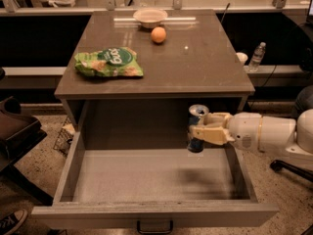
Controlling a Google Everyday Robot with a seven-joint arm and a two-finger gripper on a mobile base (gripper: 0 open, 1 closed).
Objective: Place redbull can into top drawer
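The redbull can (196, 128) is upright, blue and silver with a silver top, held in the air over the right part of the top drawer. My gripper (203, 129) reaches in from the right and is shut on the can's middle. The top drawer (146, 176) is pulled fully open below the cabinet top; its grey floor is bare, with the can's shadow on the right side. Its front panel carries a small dark handle (154, 226).
On the cabinet top (195, 67) lie a green chip bag (108, 62), an orange (158, 35) and a white bowl (150, 17). A water bottle (257, 56) stands on a ledge at right. Dark chair parts stand at far left.
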